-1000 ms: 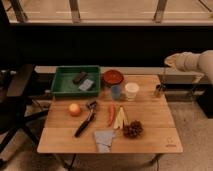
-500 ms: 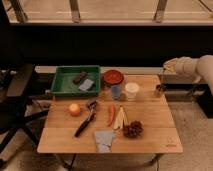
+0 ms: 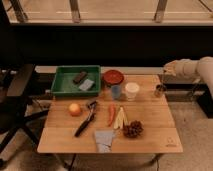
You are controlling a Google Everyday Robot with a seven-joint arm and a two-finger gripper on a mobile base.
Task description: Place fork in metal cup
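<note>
The metal cup is a small dark shiny cylinder standing near the right edge of the wooden table. My gripper reaches in from the right on a pale arm and hangs just above the cup. It is shut on the fork, a thin silvery stick that hangs down almost upright. The fork's lower end is at the cup's rim; I cannot tell whether it is inside.
A white cup, pale blue cup and red bowl stand left of the metal cup. A green tray is at back left. An orange fruit, black-handled tool, carrot, pine cone and grey cloth lie in front. An office chair stands at left.
My gripper has come down with the fork, from higher over the table's right edge to just above the metal cup. Nothing on the table has moved.
</note>
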